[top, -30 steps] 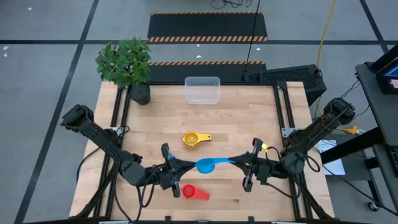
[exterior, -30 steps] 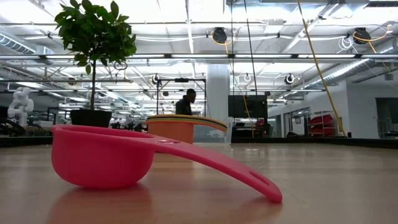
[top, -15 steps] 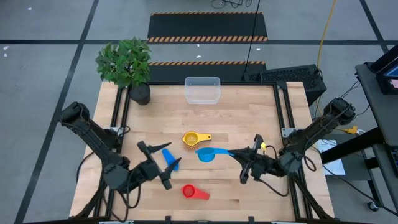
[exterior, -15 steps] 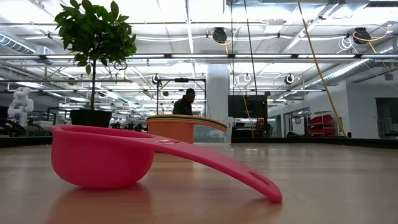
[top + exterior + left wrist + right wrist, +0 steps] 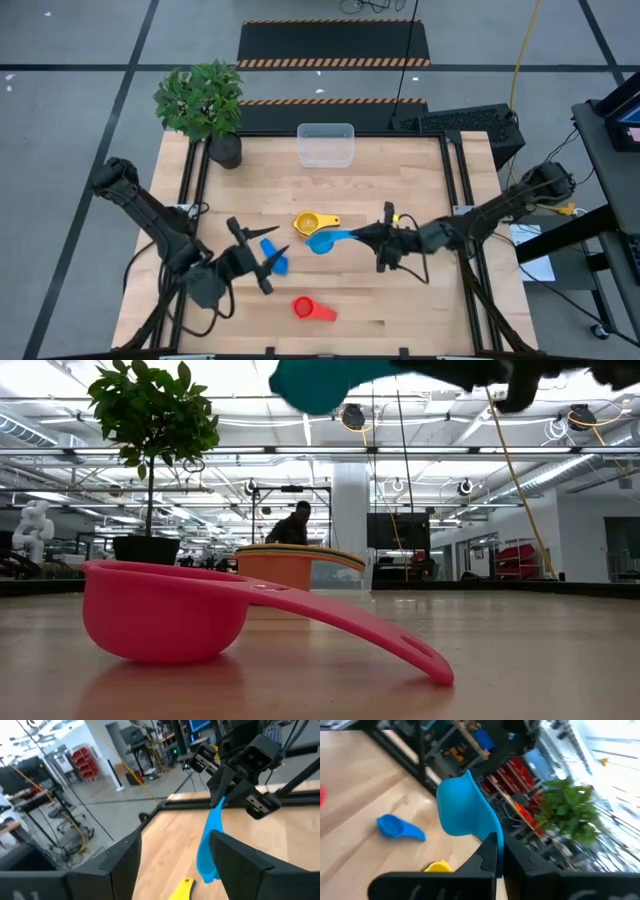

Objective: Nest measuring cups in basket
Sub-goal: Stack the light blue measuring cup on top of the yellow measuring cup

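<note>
The red cup point(image 5: 303, 307) lies nearest on the wooden bench point(image 5: 400, 180). Just beyond, the left gripper point(image 5: 262, 257) hangs spread beside a dark blue cup point(image 5: 272, 255). The right gripper point(image 5: 367, 236) pinches the light blue cup point(image 5: 322, 242) aloft, just beside the yellow cup point(image 5: 309, 222). Well past both sit the clear basket point(image 5: 325, 144) and a potted plant point(image 5: 205, 100); a person point(image 5: 297, 525) stands in the hall behind.

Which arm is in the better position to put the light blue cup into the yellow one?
The right. Its gripper already holds the light blue cup by the handle, beside the yellow cup. The left gripper is open and empty, near the dark blue cup.
</note>
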Action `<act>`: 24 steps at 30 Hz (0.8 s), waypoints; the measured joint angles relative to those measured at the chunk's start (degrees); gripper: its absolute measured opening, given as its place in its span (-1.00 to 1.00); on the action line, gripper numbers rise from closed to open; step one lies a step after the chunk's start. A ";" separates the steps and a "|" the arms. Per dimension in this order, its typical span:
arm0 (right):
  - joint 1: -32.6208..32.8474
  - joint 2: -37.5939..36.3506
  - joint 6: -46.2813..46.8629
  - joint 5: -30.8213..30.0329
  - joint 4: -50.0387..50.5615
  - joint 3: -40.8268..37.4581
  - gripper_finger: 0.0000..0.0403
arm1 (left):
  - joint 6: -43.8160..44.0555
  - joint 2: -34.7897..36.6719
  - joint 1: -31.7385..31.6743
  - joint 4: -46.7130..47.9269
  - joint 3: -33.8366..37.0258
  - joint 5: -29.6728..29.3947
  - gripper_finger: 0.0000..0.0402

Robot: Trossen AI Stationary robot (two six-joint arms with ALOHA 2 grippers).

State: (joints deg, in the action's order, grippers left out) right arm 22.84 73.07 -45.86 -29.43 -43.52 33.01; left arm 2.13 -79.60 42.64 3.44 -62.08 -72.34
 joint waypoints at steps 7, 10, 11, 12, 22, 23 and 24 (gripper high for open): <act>-7.63 1.75 -2.44 10.40 -5.85 -3.11 -1.00 | 8.96 -0.06 -0.62 7.51 0.00 0.41 0.05; -10.48 4.04 -4.68 16.41 -11.31 -3.58 -1.00 | 9.62 -0.06 -0.24 7.54 0.00 0.51 0.01; -11.48 4.92 -5.24 18.46 -12.14 -3.63 -1.00 | 9.59 -0.06 -0.08 7.58 0.00 0.48 0.00; -12.44 5.83 -5.91 19.97 -12.71 -3.66 -1.00 | 9.58 -0.06 0.06 7.87 0.00 0.48 0.00; -23.35 15.95 -7.97 29.63 -23.52 -3.71 -1.00 | 22.46 1.48 -1.15 25.84 0.00 -4.29 -0.01; -24.22 16.84 -7.94 29.80 -24.26 -3.71 -1.00 | 24.26 1.92 -1.57 28.00 0.00 -4.24 -0.01; -25.03 17.75 -7.97 30.18 -25.28 -3.69 -1.00 | 25.89 2.25 -1.98 29.72 0.00 -4.32 -0.01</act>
State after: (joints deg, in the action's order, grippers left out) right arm -2.19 90.81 -53.83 0.75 -68.80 29.32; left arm 28.02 -77.35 40.67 33.16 -62.08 -76.66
